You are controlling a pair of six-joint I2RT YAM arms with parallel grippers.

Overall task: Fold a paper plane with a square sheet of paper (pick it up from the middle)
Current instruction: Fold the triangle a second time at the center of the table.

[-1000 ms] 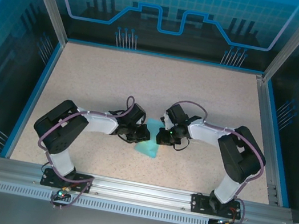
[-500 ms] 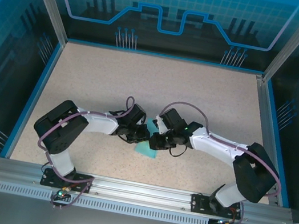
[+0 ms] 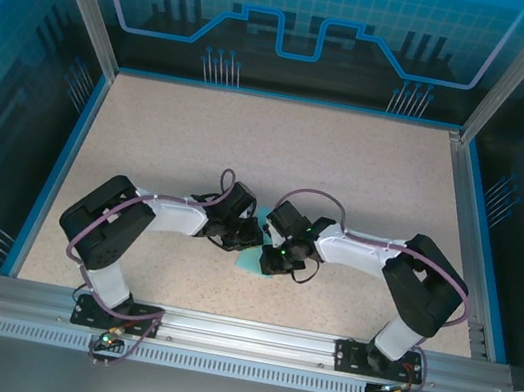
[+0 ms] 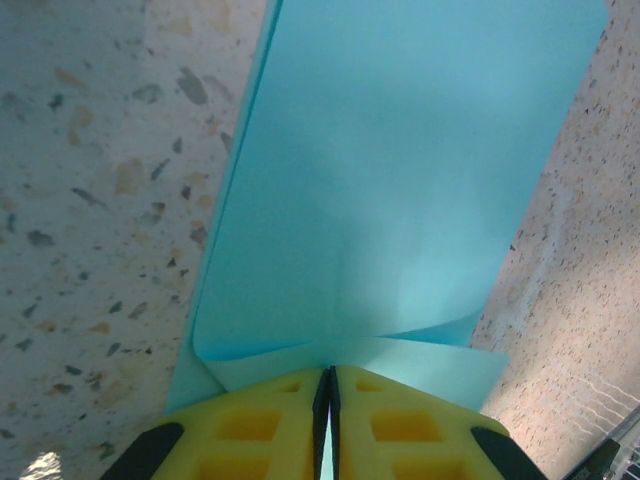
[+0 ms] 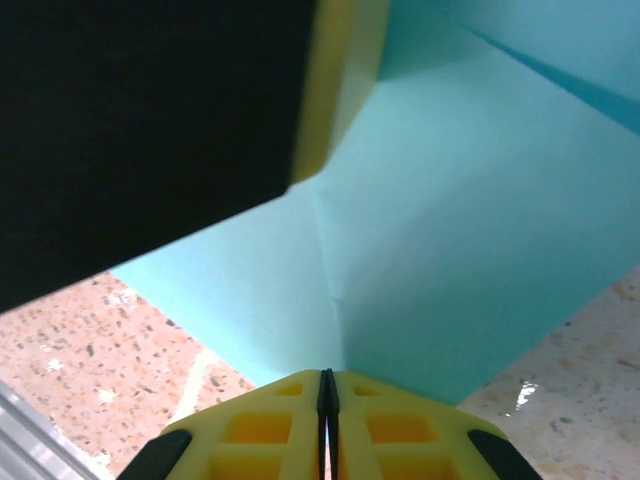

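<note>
Near left (left arm [image 3: 172,216]): rises from its base on the rail, elbow out to the left, forearm low and pointing right toward mid-table.
Left gripper [image 3: 248,242]: tips at mid-table. In the wrist view [image 4: 327,378] the yellow pads are pressed together on the paper's edge, and the sheet curls up out of the pinch.
Paper [image 3: 250,263]: light cyan, folded and creased, on the table between the two grippers. Seen from above, a corner peeks out just below them.
Right gripper [image 3: 271,259]: faces the left one, almost touching it. Its pads [image 5: 325,380] are closed flat on the sheet at the foot of a crease.
Right arm [image 3: 364,250]: mirrors the left, elbow out to the right, forearm pointing left.
Table [image 3: 251,143]: speckled beige, blue-edged.
Rail [image 3: 237,339]: aluminium, along the near edge.
Room: blue panels [image 3: 305,11] printed with line patterns, between metal posts.
</note>
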